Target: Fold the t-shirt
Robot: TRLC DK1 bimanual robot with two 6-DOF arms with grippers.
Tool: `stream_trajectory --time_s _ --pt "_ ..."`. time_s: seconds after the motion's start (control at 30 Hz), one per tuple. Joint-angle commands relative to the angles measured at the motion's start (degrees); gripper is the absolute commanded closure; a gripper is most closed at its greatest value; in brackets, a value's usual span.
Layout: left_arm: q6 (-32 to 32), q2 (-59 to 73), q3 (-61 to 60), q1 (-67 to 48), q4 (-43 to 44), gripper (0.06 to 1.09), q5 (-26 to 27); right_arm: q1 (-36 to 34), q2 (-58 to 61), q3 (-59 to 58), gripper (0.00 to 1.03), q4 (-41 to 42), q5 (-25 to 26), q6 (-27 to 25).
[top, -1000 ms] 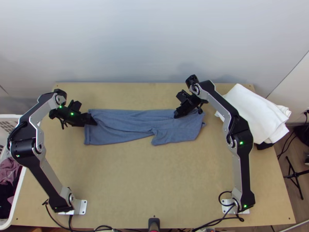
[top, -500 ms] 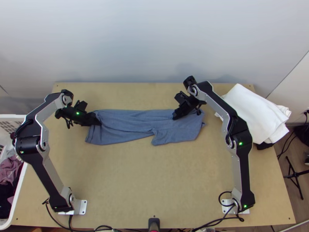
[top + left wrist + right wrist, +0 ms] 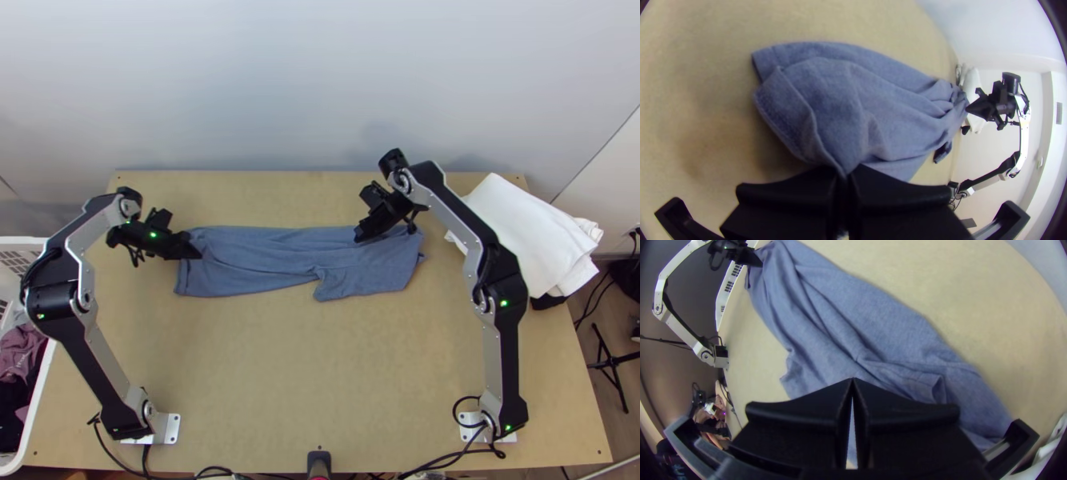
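T-shirt (image 3: 264, 260) lies mid-worktop (image 3: 320, 376), a long, wrinkled strip running side to side. Looks folded lengthwise; a sleeve-like flap juts from its near edge. Left gripper (image 3: 843, 171) is clamped on the t-shirt at the strip's left end. Slightly farther, right gripper (image 3: 853, 379) has its fingers together, over the strip's right part, no cloth seen between the tips. Likely left: smooth the strip, fold the ends in, square it up. Roughly halfway, at a guess.

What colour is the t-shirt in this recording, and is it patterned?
The t-shirt is plain greyish blue; the top view shows it best.
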Motion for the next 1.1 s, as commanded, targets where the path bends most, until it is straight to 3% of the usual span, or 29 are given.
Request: stream_trajectory --time_s 0.0,0.4,0.53,0.7,0.83,1.07 --pt "3.4 -1.4 1.8 5.0 -3.1 1.05 0.3 -1.3 -5.5 0.2 0.99 -4.5 -0.7 -0.3" --pt "15.3 -3.0 5.4 18.1 -14.1 1.05 1.4 -4.5 -7.3 -2.3 0.99 -4.4 -0.7 -0.1" --pt "16.2 -4.4 7.1 18.8 -18.0 1.05 1.6 -3.7 -7.5 -2.0 0.99 -4.3 -0.7 0.5" --pt "11.2 -8.6 8.5 7.6 -19.3 1.05 2.2 -3.5 -8.1 -2.2 0.99 -4.3 -0.7 1.3" --pt "3.7 -8.6 12.5 -4.6 -19.2 1.05 6.1 -3.9 -9.5 -3.6 0.99 -4.3 -0.7 1.3" --pt "-10.0 1.8 30.3 -23.8 -17.1 1.05 10.0 -4.9 -14.0 -8.1 0.99 -4.3 -0.5 1.5"
